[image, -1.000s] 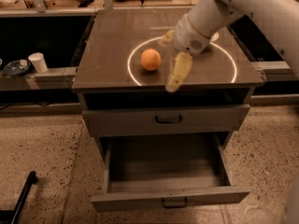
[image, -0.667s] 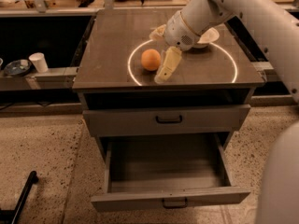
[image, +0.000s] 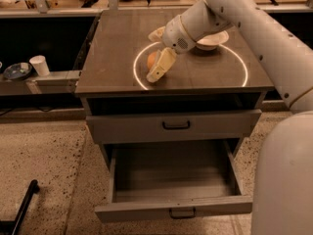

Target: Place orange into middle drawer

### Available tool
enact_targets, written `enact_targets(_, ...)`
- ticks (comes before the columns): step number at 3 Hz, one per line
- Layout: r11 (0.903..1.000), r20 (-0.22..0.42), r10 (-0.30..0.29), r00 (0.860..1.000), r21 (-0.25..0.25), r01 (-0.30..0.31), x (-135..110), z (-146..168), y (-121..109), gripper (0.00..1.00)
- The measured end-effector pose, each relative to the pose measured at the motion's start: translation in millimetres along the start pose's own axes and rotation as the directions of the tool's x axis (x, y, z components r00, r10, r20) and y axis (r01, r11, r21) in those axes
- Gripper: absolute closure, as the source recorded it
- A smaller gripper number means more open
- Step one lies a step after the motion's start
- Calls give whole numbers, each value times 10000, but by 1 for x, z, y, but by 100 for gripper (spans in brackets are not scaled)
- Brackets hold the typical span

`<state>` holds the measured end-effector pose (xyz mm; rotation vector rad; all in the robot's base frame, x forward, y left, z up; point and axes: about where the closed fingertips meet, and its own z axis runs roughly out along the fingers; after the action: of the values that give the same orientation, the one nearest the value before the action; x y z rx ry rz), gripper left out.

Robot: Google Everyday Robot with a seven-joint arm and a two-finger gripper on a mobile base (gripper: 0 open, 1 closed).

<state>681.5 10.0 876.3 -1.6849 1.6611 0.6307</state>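
Note:
The orange (image: 151,59) sits on the dark cabinet top (image: 112,58), on the left edge of a lit white ring. My gripper (image: 153,57) is open and straddles it: one cream finger (image: 160,65) lies in front of the fruit, the other (image: 157,34) behind it, and they hide part of it. I cannot tell whether the fingers touch it. The middle drawer (image: 171,180) is pulled out low in front, with grey side walls, a bare floor and a small black handle (image: 182,212).
A white shallow bowl (image: 212,39) stands behind my wrist. A shut drawer with a black handle (image: 176,125) lies above the open one. A white cup (image: 39,65) and a dish (image: 17,71) sit on the left ledge. My white body (image: 288,180) fills the right.
My gripper has moved left, from the orange's right side to over the orange, so that its fingers now stand on either side of it. The orange has not moved.

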Motion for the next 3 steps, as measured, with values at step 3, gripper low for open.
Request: enact_targets(3,9968,561,706,9959,337,-726,21,11,-15,18)
